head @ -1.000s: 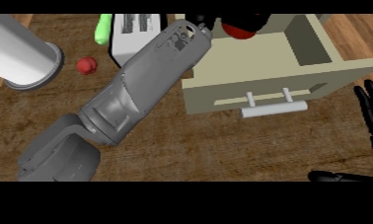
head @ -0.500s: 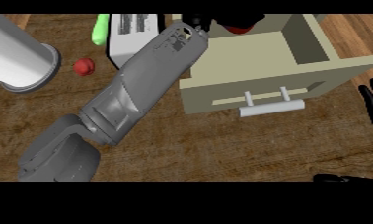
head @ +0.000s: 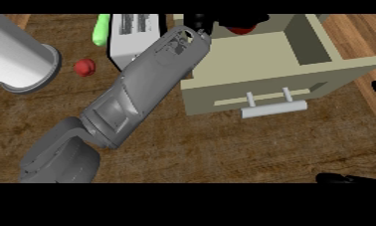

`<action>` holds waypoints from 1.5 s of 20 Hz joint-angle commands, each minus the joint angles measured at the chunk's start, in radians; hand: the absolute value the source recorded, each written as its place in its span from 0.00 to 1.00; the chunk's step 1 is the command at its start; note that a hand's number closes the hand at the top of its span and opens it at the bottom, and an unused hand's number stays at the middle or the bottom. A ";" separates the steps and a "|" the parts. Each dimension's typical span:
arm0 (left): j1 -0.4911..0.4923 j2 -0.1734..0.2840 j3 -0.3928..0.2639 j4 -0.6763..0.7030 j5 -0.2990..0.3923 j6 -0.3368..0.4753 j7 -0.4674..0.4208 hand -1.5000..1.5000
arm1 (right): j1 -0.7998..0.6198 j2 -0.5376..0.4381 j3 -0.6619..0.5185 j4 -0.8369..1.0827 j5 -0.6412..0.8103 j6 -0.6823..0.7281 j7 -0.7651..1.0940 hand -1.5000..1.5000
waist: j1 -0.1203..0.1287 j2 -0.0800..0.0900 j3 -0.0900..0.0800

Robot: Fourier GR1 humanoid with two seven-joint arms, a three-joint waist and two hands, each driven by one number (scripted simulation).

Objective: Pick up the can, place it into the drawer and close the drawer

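Observation:
My left forearm [head: 150, 83] stretches from the lower left up to the top middle. Its black hand [head: 224, 20] is at the picture's top, over the back of the open beige drawer [head: 253, 63], and is partly cut off there. A red can [head: 243, 29] shows just below the fingers, which curl round it, above the drawer's back left corner. The drawer's white handle [head: 274, 109] faces me. Of my right hand [head: 343, 178] only a black sliver shows at the lower right edge.
A big grey cylinder [head: 26, 63] stands at the left, with a small red thing [head: 85, 66] beside it. A green object [head: 101, 28] and a white boxy appliance [head: 136, 33] lie behind my left forearm. Wooden counter [head: 242, 145] stretches in front of the drawer.
The left hand with the can has barely shifted over the drawer. The right hand's fingers at the right edge have slid almost out of view.

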 commanded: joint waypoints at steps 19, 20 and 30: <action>-0.030 -0.001 0.008 -0.050 0.113 0.060 -0.063 0.00 | -0.092 -0.152 0.279 0.042 0.745 -0.078 -0.088 0.00 | 0.095 -0.018 -0.002; -0.036 -0.001 -0.009 -0.080 0.127 0.079 -0.034 0.00 | -0.148 -0.161 0.293 0.112 0.782 -0.090 -0.098 0.00 | 0.096 -0.016 -0.001; -0.028 0.050 -0.006 -0.161 0.064 0.070 0.090 0.00 | -0.240 -0.126 0.350 0.474 1.025 -0.260 -0.133 0.00 | 0.148 -0.034 -0.002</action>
